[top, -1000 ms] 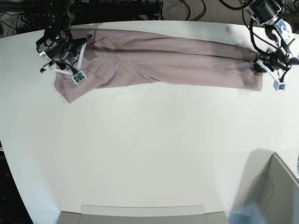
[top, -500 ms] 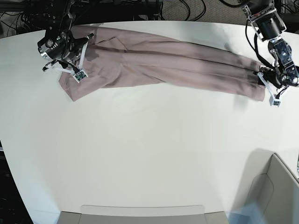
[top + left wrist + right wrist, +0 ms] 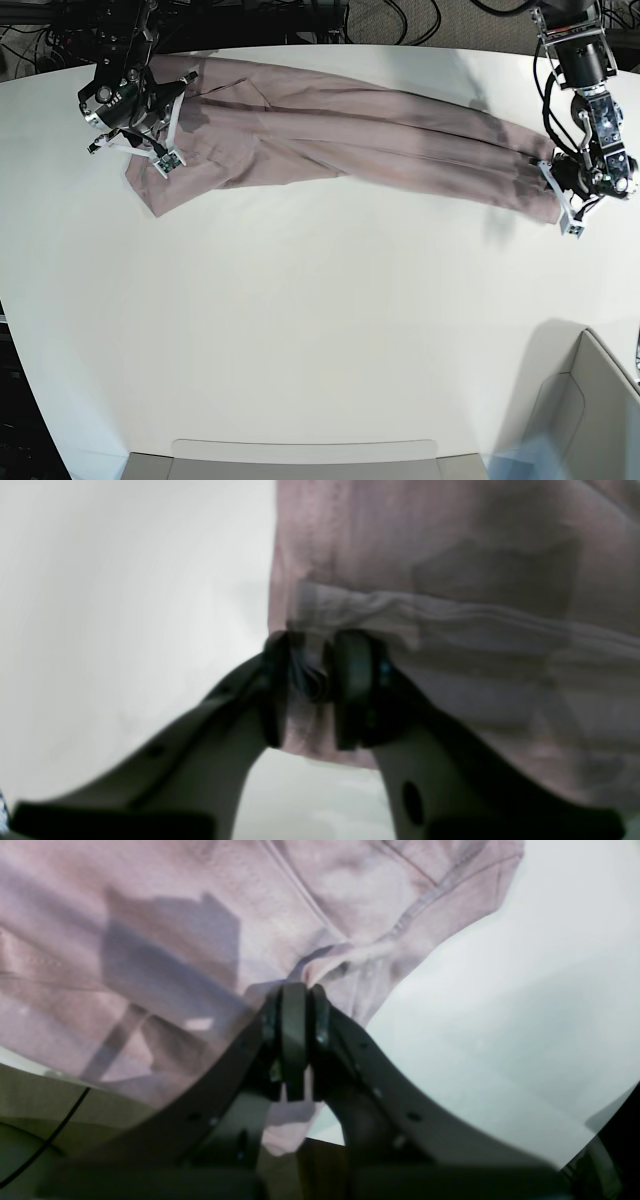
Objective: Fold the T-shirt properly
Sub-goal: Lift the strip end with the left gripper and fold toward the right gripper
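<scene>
The mauve-pink T-shirt (image 3: 350,130) lies folded lengthwise as a long band across the far part of the white table (image 3: 320,320). It slants down toward the right. My right gripper (image 3: 160,158) is at the band's left end, shut on a pinch of the T-shirt (image 3: 350,955), and its pads (image 3: 294,1040) are pressed together. My left gripper (image 3: 560,200) is at the band's right end. There the fingers (image 3: 352,690) stand close together, with a bunched edge of the T-shirt (image 3: 450,570) squeezed between them.
A grey open box (image 3: 590,400) stands at the near right corner. A flat pale tray (image 3: 300,455) sits at the near edge. Dark cables (image 3: 400,20) run beyond the table's far edge.
My left gripper went from open to closed on the shirt's right end and moved nearer, pulling that end with it. The right gripper kept its hold and barely moved.
</scene>
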### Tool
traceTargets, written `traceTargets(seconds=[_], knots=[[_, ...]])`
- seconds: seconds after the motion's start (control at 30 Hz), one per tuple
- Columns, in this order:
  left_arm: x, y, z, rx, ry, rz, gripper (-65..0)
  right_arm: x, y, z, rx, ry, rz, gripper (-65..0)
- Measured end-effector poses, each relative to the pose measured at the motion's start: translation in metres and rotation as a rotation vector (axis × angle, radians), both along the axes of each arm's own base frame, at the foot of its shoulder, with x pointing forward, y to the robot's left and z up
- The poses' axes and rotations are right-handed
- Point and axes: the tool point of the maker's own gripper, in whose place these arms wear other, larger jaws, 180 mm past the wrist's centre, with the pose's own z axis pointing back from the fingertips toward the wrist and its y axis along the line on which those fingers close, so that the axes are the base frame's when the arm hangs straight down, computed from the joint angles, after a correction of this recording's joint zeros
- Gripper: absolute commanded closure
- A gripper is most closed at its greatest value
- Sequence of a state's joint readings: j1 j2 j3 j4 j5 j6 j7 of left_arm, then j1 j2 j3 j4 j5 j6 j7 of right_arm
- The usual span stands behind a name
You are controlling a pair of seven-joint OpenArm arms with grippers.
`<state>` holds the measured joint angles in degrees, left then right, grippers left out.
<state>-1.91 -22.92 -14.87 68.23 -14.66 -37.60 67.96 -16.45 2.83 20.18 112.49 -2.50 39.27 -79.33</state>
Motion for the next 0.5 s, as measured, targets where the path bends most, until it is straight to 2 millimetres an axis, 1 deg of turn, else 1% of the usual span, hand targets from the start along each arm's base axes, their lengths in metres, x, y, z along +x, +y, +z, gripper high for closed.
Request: traceTargets(seconds=[0.1, 0.17, 0.23, 0.27, 0.4, 0.43, 0.5], knots=[[0.015, -0.026, 0.004, -0.138, -0.078, 0.015, -4.9, -0.001, -0.003, 0.0, -0.014, 0.007, -0.003, 0.0], [0.021, -0.05, 0.008, -0.25, -0.115, 0.001, 0.0, -0.002, -0.005, 0.0, -0.02, 0.008, -0.006, 0.0], [0.023, -0.067, 0.009, -0.322, -0.128, 0.004, 0.0, -0.002, -0.006, 0.0, -0.021, 0.008, -0.009, 0.0], [0.022, -0.071, 0.009, -0.336, -0.121, 0.003, 0.0, -0.002, -0.006, 0.0, -0.021, 0.007, -0.009, 0.0], [0.022, -0.061, 0.012, -0.327, -0.107, -0.005, 0.0, -0.002, -0.008, 0.001, -0.024, 0.008, -0.012, 0.0], [0.023, -0.055, 0.014, -0.316, -0.097, -0.009, 0.0, -0.002, -0.008, 0.001, -0.023, 0.007, -0.011, 0.0], [0.019, -0.033, 0.018, -0.29, -0.073, 0.04, 0.0, -0.002, -0.007, 0.001, -0.023, 0.008, -0.011, 0.0]])
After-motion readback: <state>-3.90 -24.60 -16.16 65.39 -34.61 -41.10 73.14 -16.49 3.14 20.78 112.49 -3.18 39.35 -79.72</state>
